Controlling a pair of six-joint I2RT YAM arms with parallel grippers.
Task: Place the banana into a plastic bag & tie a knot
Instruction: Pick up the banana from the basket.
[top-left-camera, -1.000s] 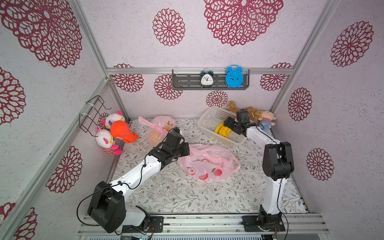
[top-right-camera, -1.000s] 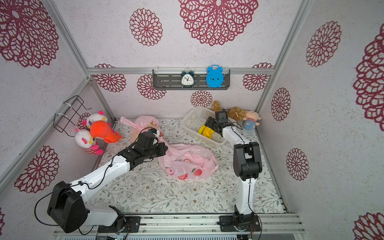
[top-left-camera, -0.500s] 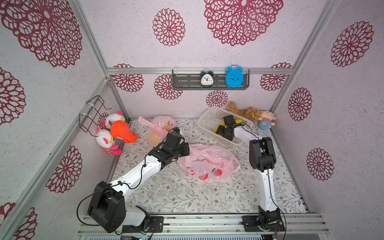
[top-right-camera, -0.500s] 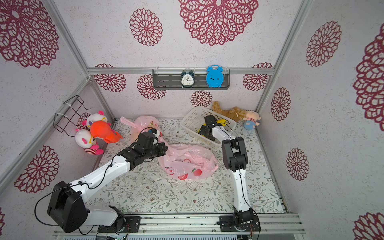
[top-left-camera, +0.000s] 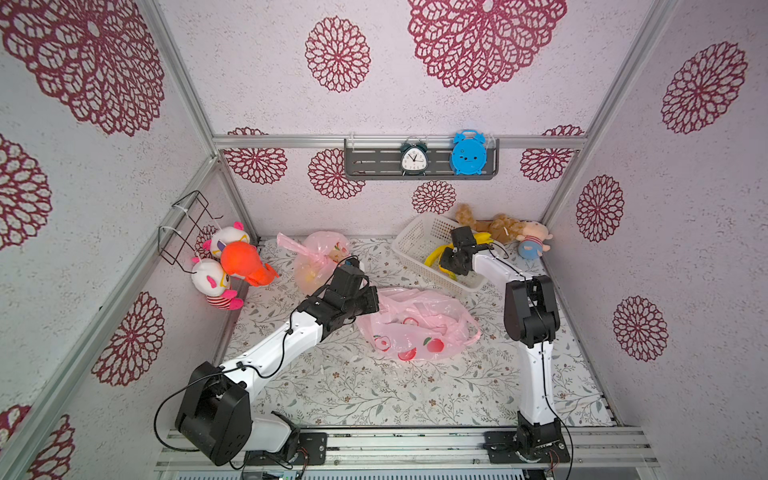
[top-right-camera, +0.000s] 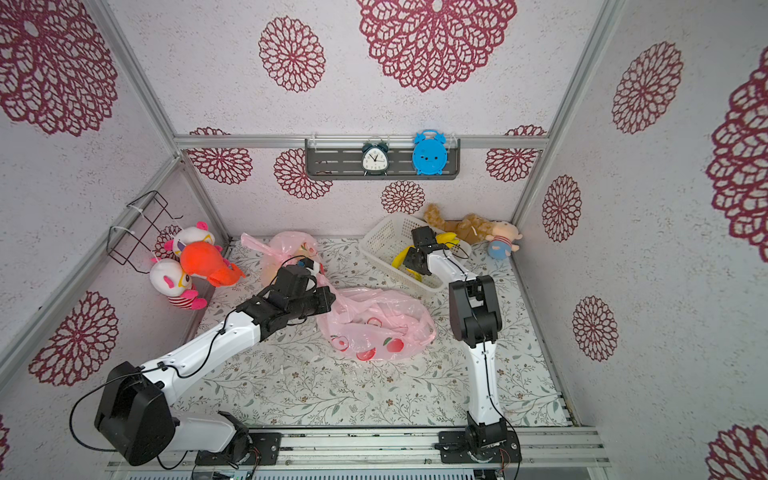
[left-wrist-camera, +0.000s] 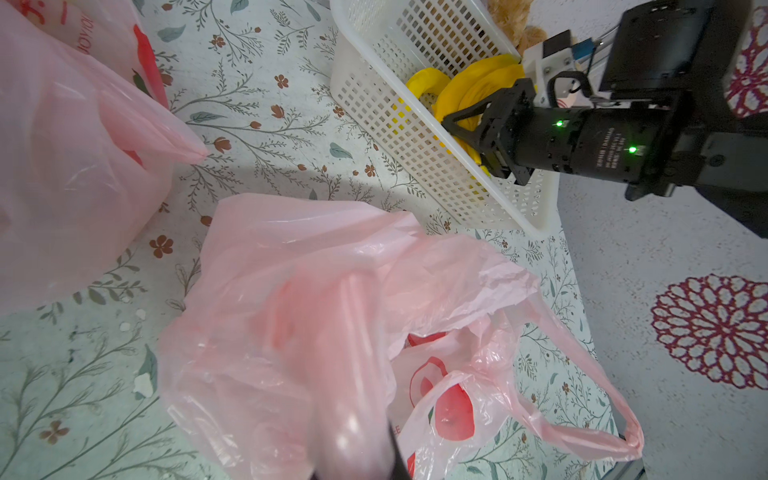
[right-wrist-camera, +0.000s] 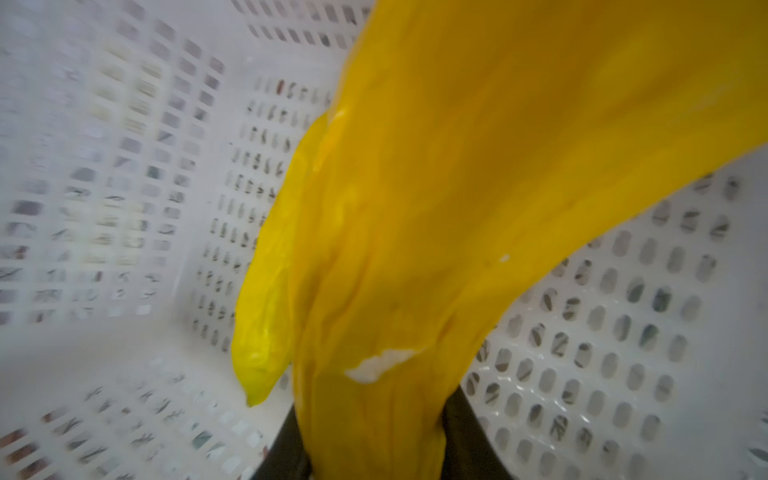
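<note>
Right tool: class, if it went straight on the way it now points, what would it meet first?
The banana: it sits between the fingers of the right tool, which looks pinched on it. Straight beyond lies the inside of the white basket, though whether wall or floor comes first is unclear.

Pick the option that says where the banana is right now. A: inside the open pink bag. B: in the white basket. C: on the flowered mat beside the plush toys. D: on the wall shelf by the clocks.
B: the banana lies in the white basket, with the right gripper closed on it, while the left gripper grips the pink bag out on the mat.
</note>
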